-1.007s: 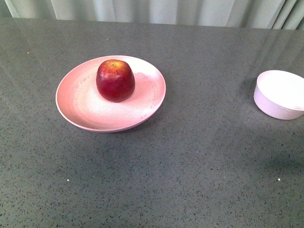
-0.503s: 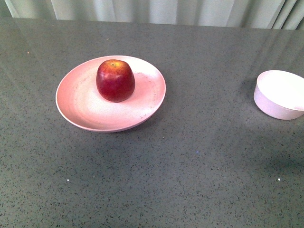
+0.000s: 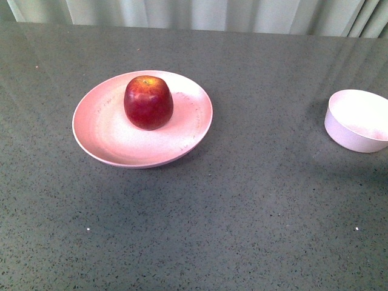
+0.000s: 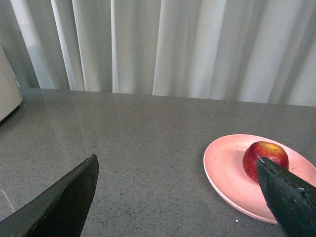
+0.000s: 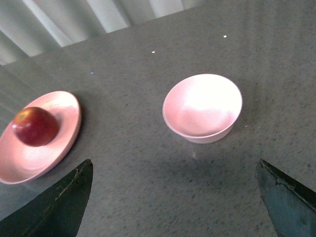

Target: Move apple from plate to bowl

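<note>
The dark red apple (image 3: 148, 102) with a yellow-orange patch stands on the wide pale pink plate (image 3: 103, 136) left of centre on the grey table. The small pale pink-white bowl (image 3: 357, 119) stands empty at the right edge. Neither arm shows in the front view. In the left wrist view my left gripper (image 4: 177, 195) is open and empty above the table, the plate (image 4: 227, 173) and apple (image 4: 263, 157) beside one finger. In the right wrist view my right gripper (image 5: 174, 197) is open and empty, short of the bowl (image 5: 203, 108), with the apple (image 5: 34, 126) and plate (image 5: 64, 113) off to one side.
A pale curtain (image 3: 194, 13) hangs behind the table's far edge. A white object (image 4: 7, 84) stands at the table's edge in the left wrist view.
The front view has shifted very slightly; plate, apple and bowl stay in place.
</note>
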Tool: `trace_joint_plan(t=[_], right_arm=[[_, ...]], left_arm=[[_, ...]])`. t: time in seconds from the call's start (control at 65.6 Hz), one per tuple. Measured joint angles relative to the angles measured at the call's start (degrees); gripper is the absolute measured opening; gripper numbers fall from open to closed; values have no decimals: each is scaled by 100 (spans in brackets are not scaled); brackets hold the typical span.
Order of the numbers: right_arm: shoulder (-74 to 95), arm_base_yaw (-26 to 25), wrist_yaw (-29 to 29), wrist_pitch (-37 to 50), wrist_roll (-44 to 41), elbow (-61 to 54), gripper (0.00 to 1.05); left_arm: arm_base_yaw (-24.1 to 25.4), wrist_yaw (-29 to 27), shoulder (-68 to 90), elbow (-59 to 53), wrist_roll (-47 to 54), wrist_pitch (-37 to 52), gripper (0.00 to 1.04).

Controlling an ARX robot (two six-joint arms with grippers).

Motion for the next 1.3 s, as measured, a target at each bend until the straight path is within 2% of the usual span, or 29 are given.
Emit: trace_joint_plan(t=[0.107,0.229,0.488,0.946,1.052,1.296], right_arm=[[1572,-155,17,852,-365,407,96],[3040,-170,63,1261,-734,1019,96],[5053,4,321,1209,-833,2389,96],[6347,225,621,925,-852,3480,95],[6435,356,673,876,-850,3652,75],[6533,470,796,748,-852,3792,40]], left_arm=[[0,0,0,0,0,0,96],[0,0,0,0,0,0,96],[0,0,0,0,0,0,96],[0,0,0,0,0,0,96],[0,0,0,0,0,0,96],[0,0,0,0,0,0,96]])
